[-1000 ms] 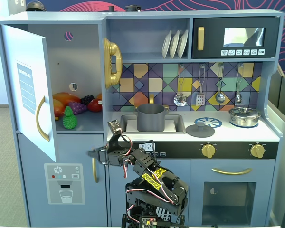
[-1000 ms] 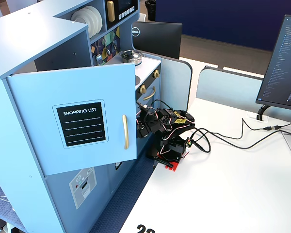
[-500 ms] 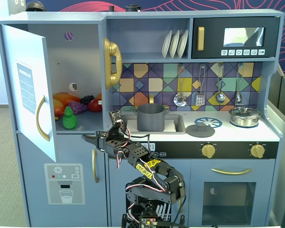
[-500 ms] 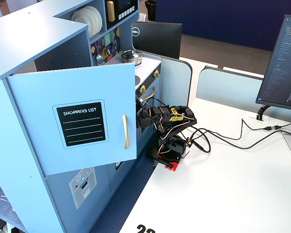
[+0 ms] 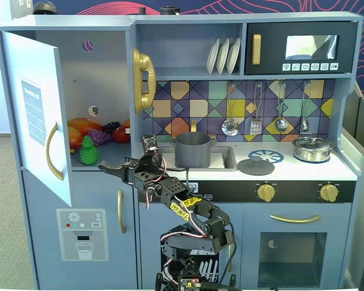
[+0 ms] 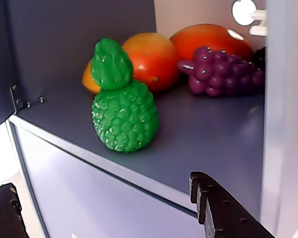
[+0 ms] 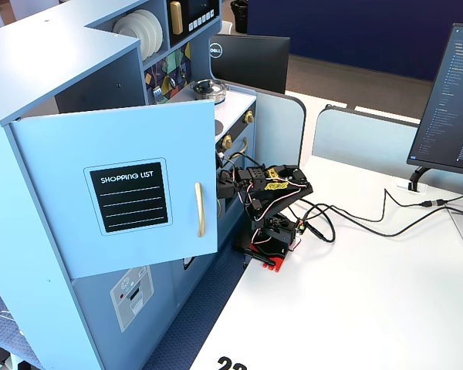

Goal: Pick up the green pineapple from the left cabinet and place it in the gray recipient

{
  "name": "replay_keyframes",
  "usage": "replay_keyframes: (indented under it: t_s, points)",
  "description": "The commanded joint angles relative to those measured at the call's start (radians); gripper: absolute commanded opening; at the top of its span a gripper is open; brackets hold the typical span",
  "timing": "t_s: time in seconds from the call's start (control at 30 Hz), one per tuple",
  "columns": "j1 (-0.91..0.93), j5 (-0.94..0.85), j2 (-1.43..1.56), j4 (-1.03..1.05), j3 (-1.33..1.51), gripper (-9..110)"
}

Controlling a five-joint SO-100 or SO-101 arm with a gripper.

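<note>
The tall blue-gray left cabinet [image 5: 73, 91] of the toy kitchen stands with its pale door [image 5: 39, 115] swung wide open toward the camera in a fixed view, so the approach step is in hand: nothing has been lifted, and the arm is reaching toward the shelf from the right. The black two-finger gripper [image 5: 106, 167] hangs just outside the shelf's front lip, spread open and empty; in the wrist view its two dark fingers [image 6: 213, 208] show at the bottom corners with clear air between them. The matte dark-gray cylindrical pot [image 5: 192, 150], the recipient, sits well to the right in the sink recess, upright and open-topped. The small bright green bumpy toy pineapple [image 6: 120, 101] stands upright near the front of the shelf, ahead of the orange-red toy fruits [image 6: 151, 57] and left of the purple grape bunch [image 6: 221, 69] in the wrist view (whether its crown touches the fruit behind it I cannot tell). The next move, as I judge it, calls for rising a little over the shelf's front edge [image 6: 104, 161], then advancing so the fingers straddle the pineapple's body before closing. Room is fair: open shelf lies to the right of the pineapple, but the cabinet's right wall [image 6: 283, 109] stands close to the right finger, and the open door bounds the left.
</note>
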Motion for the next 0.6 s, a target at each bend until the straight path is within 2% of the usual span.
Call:
replay_keyframes:
  t_s: [0.0,0.23,0.57]
  points:
    - [-0.012,-0.009,-0.071,-0.067,-0.092,37]
    - [-0.035,-0.021,-0.21,-0.118,-0.184,40]
    - [-0.063,-0.06,-0.347,-0.16,-0.281,49]
